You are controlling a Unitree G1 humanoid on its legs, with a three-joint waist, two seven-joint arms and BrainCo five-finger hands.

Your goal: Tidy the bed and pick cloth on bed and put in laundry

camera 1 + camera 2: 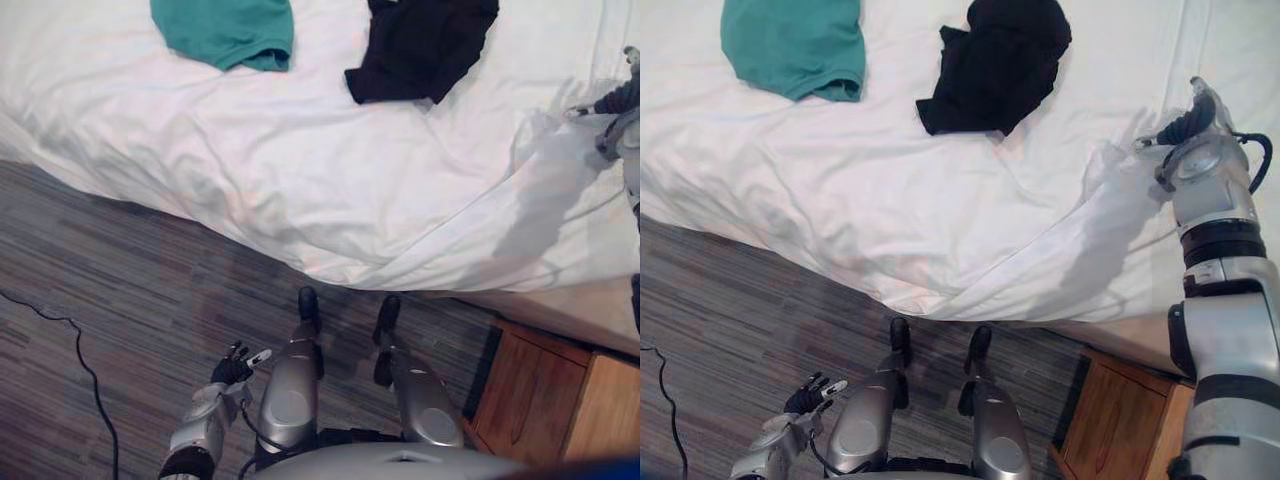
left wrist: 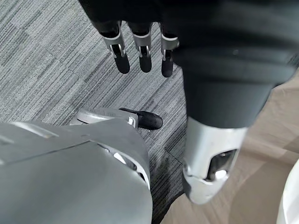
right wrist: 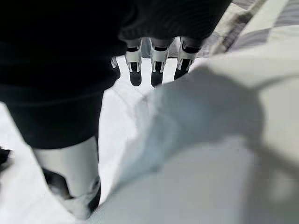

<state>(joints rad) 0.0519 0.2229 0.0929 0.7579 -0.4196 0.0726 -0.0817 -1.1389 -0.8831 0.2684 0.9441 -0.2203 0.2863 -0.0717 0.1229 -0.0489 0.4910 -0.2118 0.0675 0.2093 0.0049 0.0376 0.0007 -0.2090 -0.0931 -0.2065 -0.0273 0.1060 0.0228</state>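
White sheet [image 1: 940, 230] bunches by right hand [image 1: 1187, 123], fingers [image 3: 135, 71] straight; teal cloth [image 1: 790, 45], black cloth [image 1: 1000, 65] lie beyond; left hand [image 1: 808, 397] relaxed.

Bare white sheet [image 1: 300, 170] lies open before teal cloth [image 1: 230, 30] and black cloth [image 1: 420, 45]; nightstand [image 1: 545, 400] stands at right.

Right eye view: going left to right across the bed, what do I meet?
teal cloth → black cloth → raised fold of the white sheet → right hand
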